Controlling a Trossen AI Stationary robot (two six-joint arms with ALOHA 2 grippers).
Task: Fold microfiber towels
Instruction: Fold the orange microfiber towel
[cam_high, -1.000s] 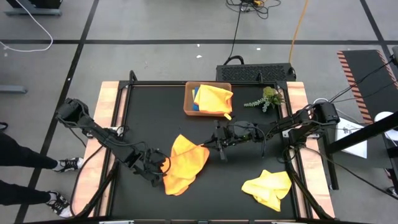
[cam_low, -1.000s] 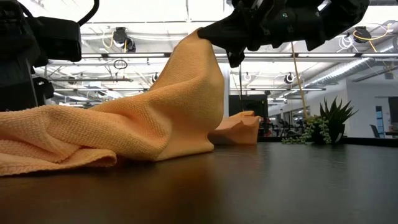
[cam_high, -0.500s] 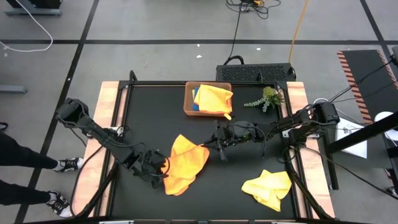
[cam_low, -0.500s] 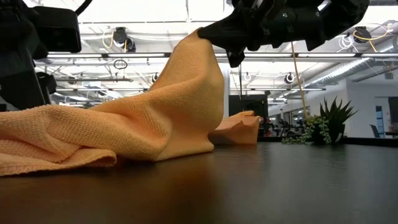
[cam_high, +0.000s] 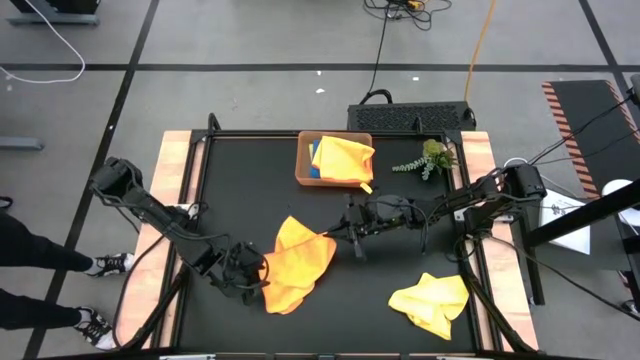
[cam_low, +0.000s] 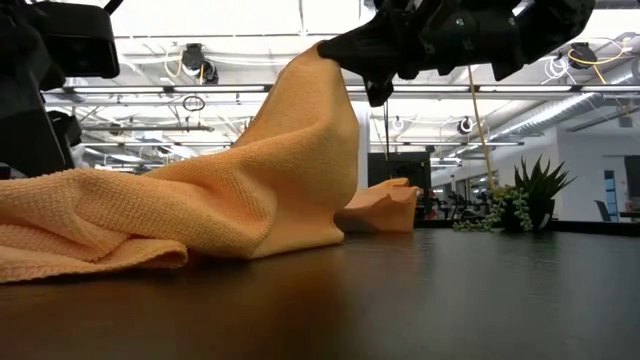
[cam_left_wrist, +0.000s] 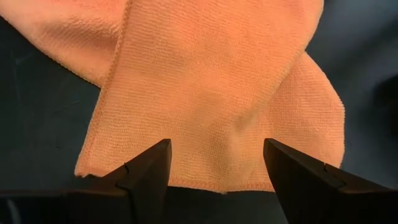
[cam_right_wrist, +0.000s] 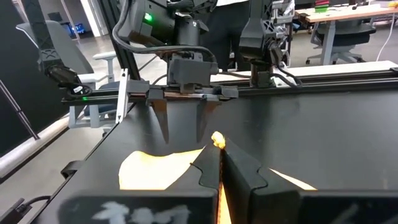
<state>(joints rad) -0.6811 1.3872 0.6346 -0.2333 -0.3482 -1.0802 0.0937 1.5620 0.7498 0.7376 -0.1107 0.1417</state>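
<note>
An orange microfiber towel lies bunched at the table's near middle, with one corner raised. My right gripper is shut on that raised corner. My left gripper is open at the towel's left edge. In the left wrist view its fingertips stand apart over a hemmed edge that lies flat, and I see no touch. A crumpled yellow towel rests on the table at the near right. Another yellow towel lies in the brown tray. My right gripper pinches the orange towel's raised corner between its two fingers, only at their tips. The fingers lie level and come from the table's right. The corner is lifted high; the cloth slopes down from it, slack, and its lower part lies on the table.
The brown tray stands at the far middle, with a blue cloth showing under the yellow one. A small green plant sprig lies at the far right. Bare black tabletop lies between the orange and yellow towels.
My left gripper, still open, has turned slightly and shifted a little toward the table's near edge beside the towel. My right gripper and the orange towel have kept still.
</note>
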